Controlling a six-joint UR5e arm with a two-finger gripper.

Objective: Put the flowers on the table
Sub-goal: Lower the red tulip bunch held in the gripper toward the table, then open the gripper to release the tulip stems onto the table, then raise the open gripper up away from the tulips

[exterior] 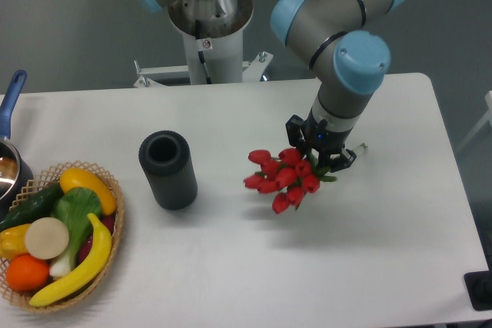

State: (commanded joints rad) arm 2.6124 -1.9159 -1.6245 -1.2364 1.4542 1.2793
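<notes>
The flowers (283, 178) are a bunch of red tulip buds, with the buds pointing toward the left and front. Their green stems run up into my gripper (321, 151) and are mostly hidden by it. The gripper is shut on the stems and holds the bunch just above the white table (231, 266), right of centre. A faint shadow lies on the table below the buds. I cannot tell whether the buds touch the surface.
A dark grey cylindrical vase (167, 168) stands upright left of the flowers. A wicker basket (58, 236) of colourful vegetables sits at the front left. A pan with a blue handle (11, 109) is at the left edge. The robot base (207, 28) stands at the back.
</notes>
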